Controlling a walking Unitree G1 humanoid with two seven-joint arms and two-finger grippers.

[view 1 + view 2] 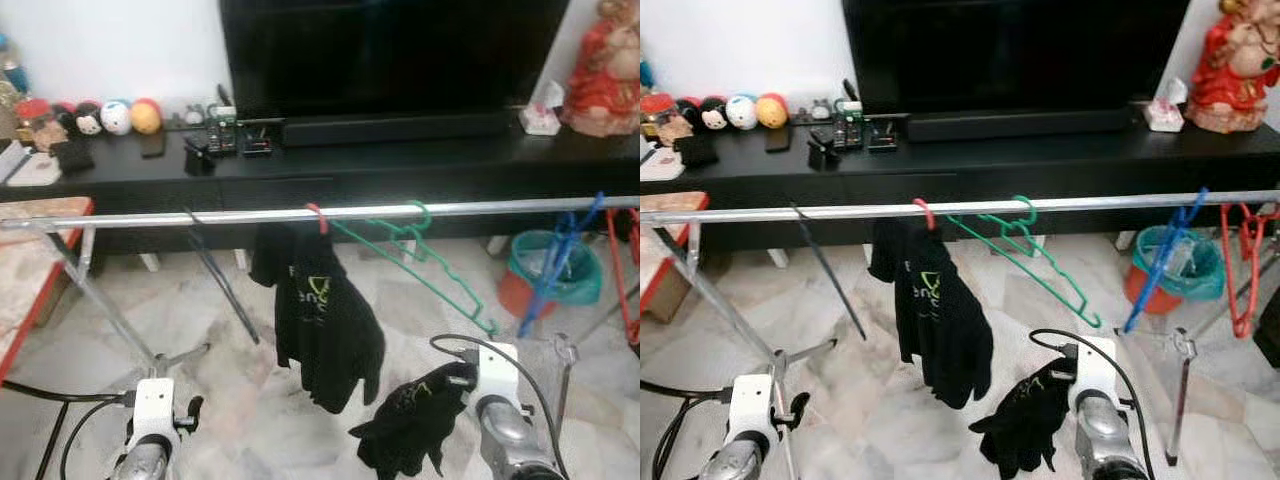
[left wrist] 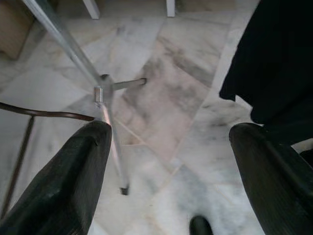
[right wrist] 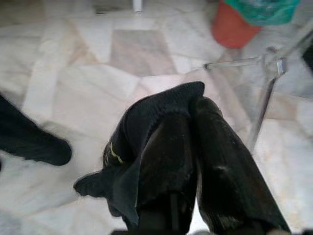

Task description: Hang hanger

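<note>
Currently a soft black cloth garment (image 1: 415, 420) is pinched between the closed fingers of the right gripper (image 3: 188, 147), low over the marble floor, while the left gripper (image 2: 171, 171) is held open and empty. The thin green plastic hanger (image 1: 420, 255), light and rather stiff, is hooked on the silver metal rail (image 1: 150, 217), tilted; it is judged best taken near its hook.

a silver rail (image 1: 520, 207) carries a black shirt (image 1: 325, 320) and green (image 1: 420, 255), blue (image 1: 555, 265) and red hangers (image 1: 1240, 270).

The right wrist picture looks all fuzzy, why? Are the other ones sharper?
Right wrist view: the black garment pinched in the right tool is fairly sharp, but the floor behind blurs as the camera moves. Left wrist view: the open left tool is sharper, the marble floor soft. Eye views: fairly clear; the rail gleams.
</note>
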